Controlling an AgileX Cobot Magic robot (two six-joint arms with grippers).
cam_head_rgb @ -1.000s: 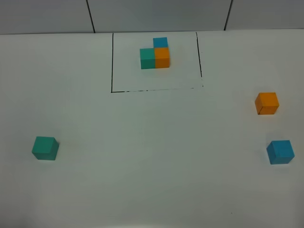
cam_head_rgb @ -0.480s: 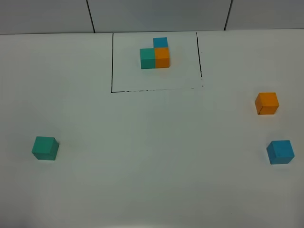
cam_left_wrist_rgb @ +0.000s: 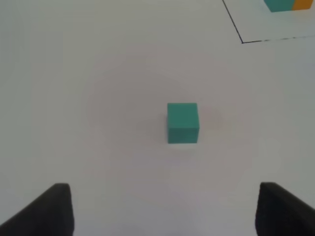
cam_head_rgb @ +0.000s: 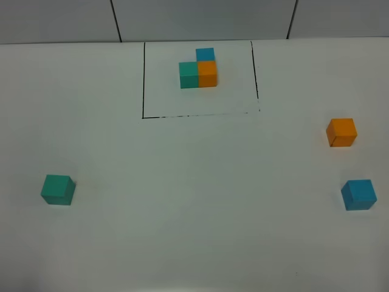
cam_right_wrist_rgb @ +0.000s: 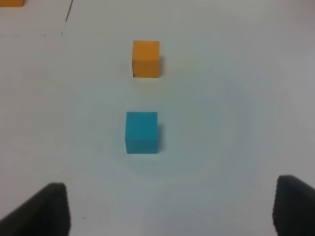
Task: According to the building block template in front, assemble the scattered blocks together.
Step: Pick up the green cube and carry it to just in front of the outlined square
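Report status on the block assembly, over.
Left gripper open, facing teal cube. Right gripper open, facing blue cube, orange cube nearby. Template intact; cubes apart, nothing blocking.

One teal block, one orange block and one blue block are counted loose, three in all. One building block template, made of three joined cubes, is seen.

In the left wrist view the picture's edge cuts the building block template down to teal and orange slivers. The left gripper and right gripper show only dark, blurred fingertip corners.
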